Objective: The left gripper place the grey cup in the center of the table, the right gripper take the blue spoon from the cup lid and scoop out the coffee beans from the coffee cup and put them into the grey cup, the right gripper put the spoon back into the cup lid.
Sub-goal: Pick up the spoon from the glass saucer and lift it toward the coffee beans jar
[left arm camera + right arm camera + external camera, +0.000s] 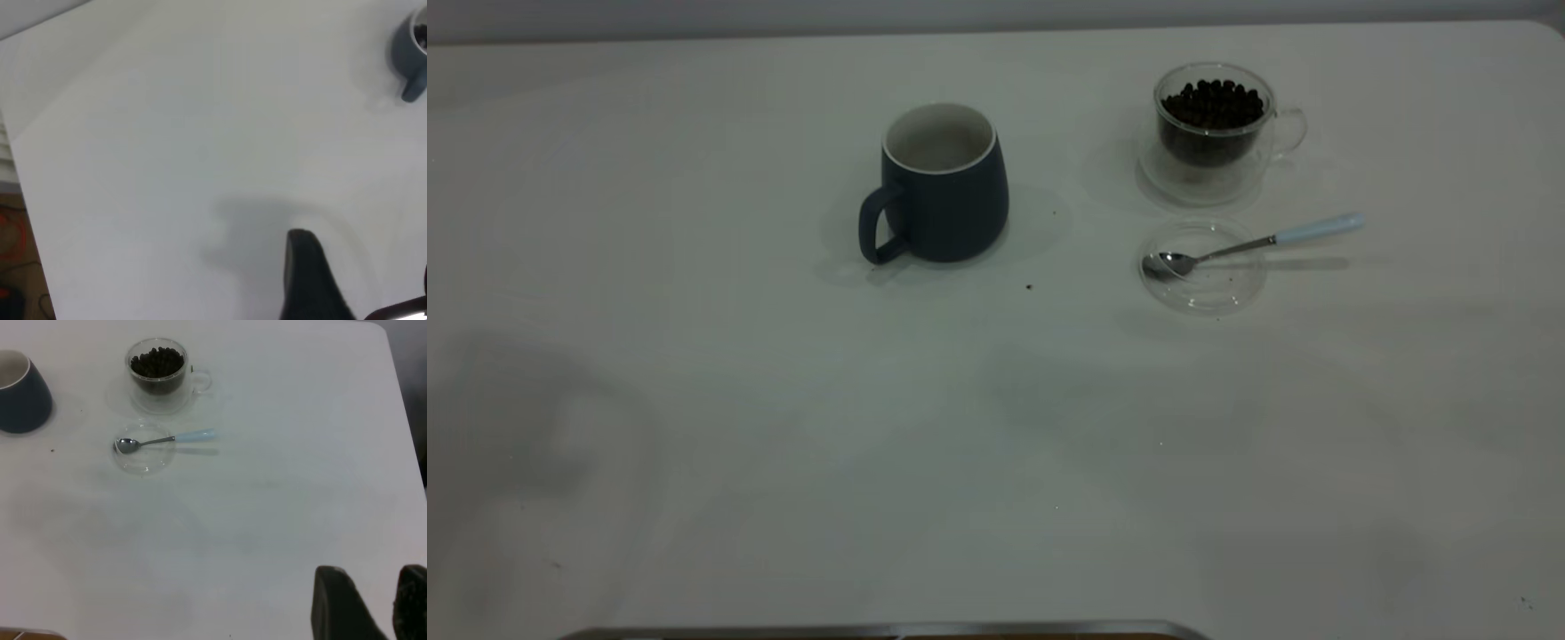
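The grey cup (941, 184) stands upright near the table's middle, handle toward the front left; it also shows in the left wrist view (408, 48) and the right wrist view (20, 393). The glass coffee cup (1213, 129) holds coffee beans (1214, 102) at the back right. In front of it lies the clear cup lid (1202, 267) with the blue-handled spoon (1254, 242), bowl in the lid and handle pointing right. Neither arm shows in the exterior view. My left gripper (363, 280) is open over bare table. My right gripper (390, 603) is open and empty, far from the spoon (163, 440).
A stray dark crumb (1029, 287) lies on the white table (783, 444) in front of the grey cup. The table's right edge (400, 393) shows in the right wrist view, its left edge (27, 200) in the left wrist view.
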Controlling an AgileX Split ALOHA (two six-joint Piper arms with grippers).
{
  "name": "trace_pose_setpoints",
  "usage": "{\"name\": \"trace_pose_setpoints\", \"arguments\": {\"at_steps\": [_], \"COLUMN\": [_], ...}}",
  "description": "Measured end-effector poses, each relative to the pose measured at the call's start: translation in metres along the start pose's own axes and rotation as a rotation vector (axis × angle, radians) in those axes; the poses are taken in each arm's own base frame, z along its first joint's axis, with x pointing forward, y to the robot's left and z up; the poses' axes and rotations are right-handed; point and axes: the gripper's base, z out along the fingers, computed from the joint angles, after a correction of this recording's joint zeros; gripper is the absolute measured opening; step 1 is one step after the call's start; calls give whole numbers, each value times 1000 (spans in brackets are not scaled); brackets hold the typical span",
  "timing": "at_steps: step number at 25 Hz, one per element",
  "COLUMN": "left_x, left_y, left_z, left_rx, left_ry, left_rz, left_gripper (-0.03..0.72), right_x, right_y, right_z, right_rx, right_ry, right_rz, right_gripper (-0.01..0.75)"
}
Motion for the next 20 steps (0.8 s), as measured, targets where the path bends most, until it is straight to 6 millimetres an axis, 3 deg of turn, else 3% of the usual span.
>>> {"name": "trace_pose_setpoints", "arguments": {"at_steps": [3,7,16,20], "left_x": [20,61,177,214], "left_y": [-3,-13,-41,-52], "left_z": [-13,-20,17,29], "left_rx": [-5,10,42,70], "left_ry": [-20,-13,129,123], "left_rz": [-21,-54,-172,-193], "left_gripper": [475,475,475,475], "right_x": [0,0,0,0], "right_y": [0,0,0,0], "right_z": [0,0,0,0], "right_rx": [0,0,0,0], "right_ry": [0,0,0,0], "right_rz": [0,0,1,1], "right_gripper": [238,238,238,238]}}
